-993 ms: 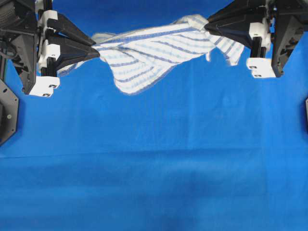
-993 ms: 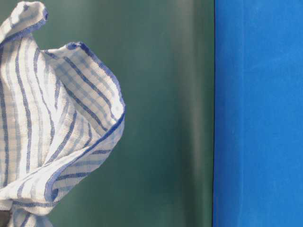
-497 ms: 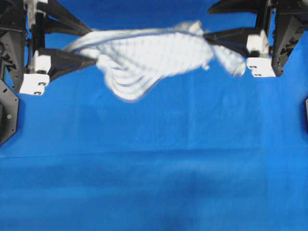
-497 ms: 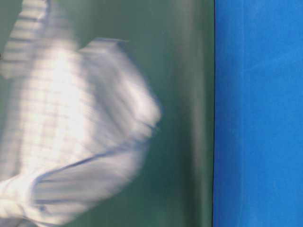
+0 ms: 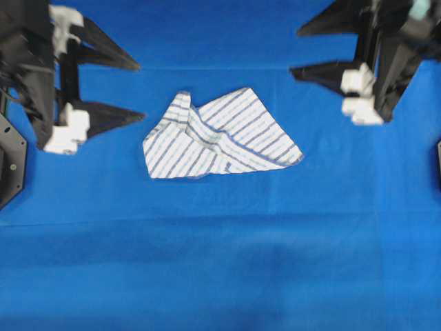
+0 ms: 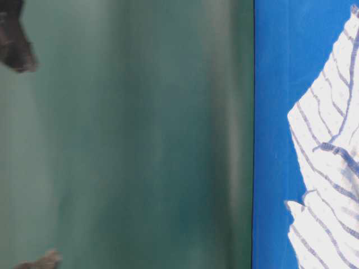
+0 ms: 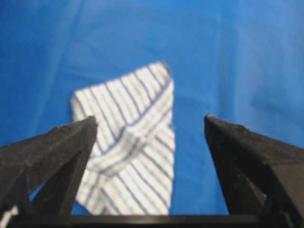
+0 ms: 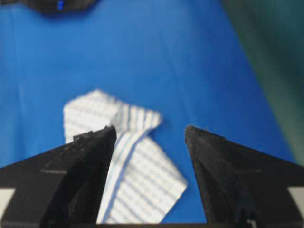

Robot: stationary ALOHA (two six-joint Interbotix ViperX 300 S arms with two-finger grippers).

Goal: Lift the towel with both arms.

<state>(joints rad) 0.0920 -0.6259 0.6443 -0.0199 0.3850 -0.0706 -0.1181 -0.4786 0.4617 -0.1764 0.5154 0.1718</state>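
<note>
Crumpled white towel with thin blue-grey stripes (image 5: 219, 136) lies on the blue desk cover (image 5: 220, 262).
I see it mid-desk toward the far edge, between the black left gripper (image 5: 138, 93) and right gripper (image 5: 295, 52), both spread wide, holding nothing.

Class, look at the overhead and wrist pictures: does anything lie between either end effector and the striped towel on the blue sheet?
Nothing visible does. The towel lies crumpled on the blue sheet, with only bare sheet between it and the left end effector and the right end effector. Both are open and apart from the cloth.
</note>
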